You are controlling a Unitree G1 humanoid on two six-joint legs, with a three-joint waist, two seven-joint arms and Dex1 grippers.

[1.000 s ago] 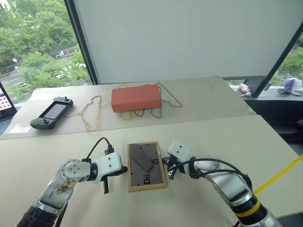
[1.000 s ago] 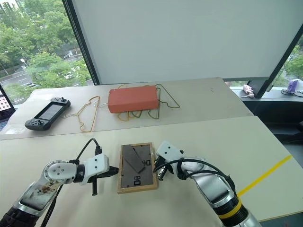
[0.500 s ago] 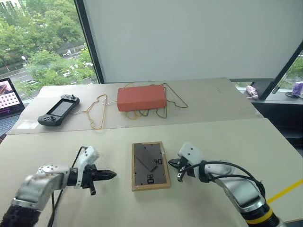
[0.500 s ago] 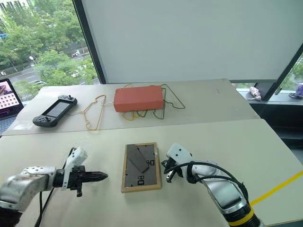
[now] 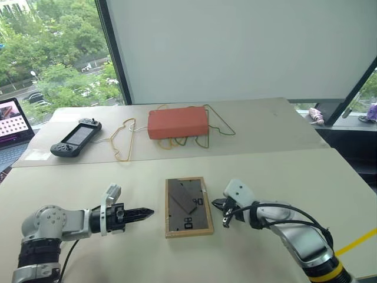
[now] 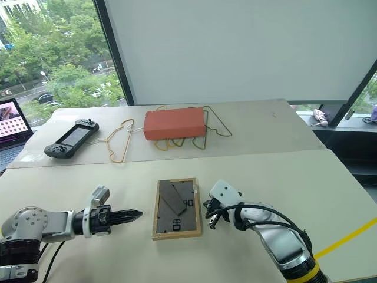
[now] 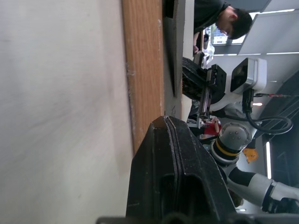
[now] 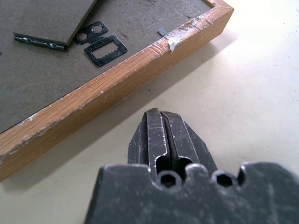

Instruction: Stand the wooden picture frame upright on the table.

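The wooden picture frame (image 5: 189, 206) lies flat on my desk (image 5: 294, 177), back side up, with its dark backing, fold-out stand and black clips facing me. It sits between my two arms, near the front edge. Nothing of the standing-up is done yet: the frame is not lifted, and the stand looks folded against the back.

My left gripper (image 5: 147, 212) points at the frame's left edge from just beside it, its fingers pressed together and holding nothing. My right gripper (image 5: 224, 219) sits just off the frame's right edge, its fingers also pressed together and empty; the right wrist view shows a narrow strip of bare desk between the fingertips and the wood. I judge that everything is left: get hold of an edge, tip the frame up, and set it on its stand.

The desk top is plain matte beige. Farther back lie an orange-red box (image 5: 178, 122) over some wire hangers (image 5: 121, 141), and a handheld game console (image 5: 76, 138). Behind them hangs a white panel (image 5: 235, 47) in front of big windows with green trees outside. A person shows in the left wrist view.
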